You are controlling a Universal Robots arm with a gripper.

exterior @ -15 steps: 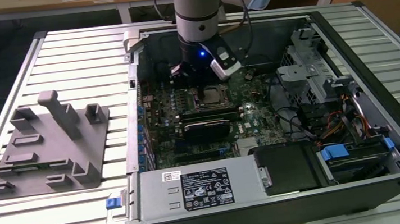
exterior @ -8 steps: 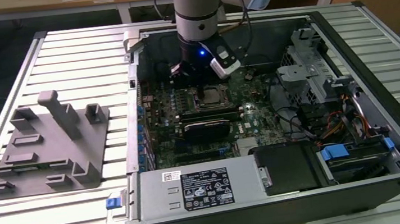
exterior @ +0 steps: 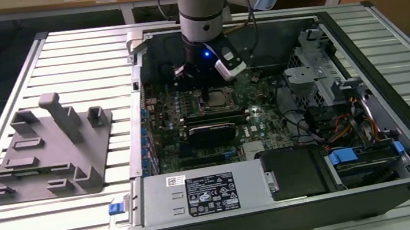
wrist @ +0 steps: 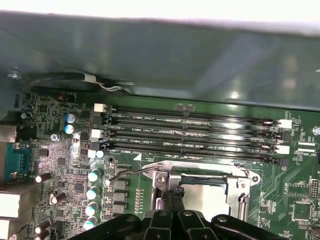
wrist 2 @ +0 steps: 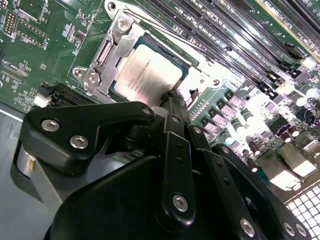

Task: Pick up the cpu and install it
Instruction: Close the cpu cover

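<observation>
- Open computer case [exterior: 279, 222] lying on a slatted metal counter [exterior: 66, 55], with the arm reaching down into it at twelve o'clock in the exterior view.
- Flat in the metal socket frame [wrist 2: 100, 65] on the green motherboard [wrist 2: 30, 60]: the cpu [wrist 2: 149, 74], silver top up.
- Low over the board, the gripper [wrist 2: 173, 97], fingers [wrist 2: 176, 145] pressed together, tip right at the cpu's edge; cannot tell whether touching.
- Nothing visibly pinched between them.
- Near the socket in the first wrist view, four parallel memory slots [wrist: 190, 132].
- In the exterior view, black heatsink block [exterior: 211, 133] at six o'clock of the cpu.
- Grey plastic tray [exterior: 47, 150] on the counter at nine o'clock of the case, well apart from the gripper.
</observation>
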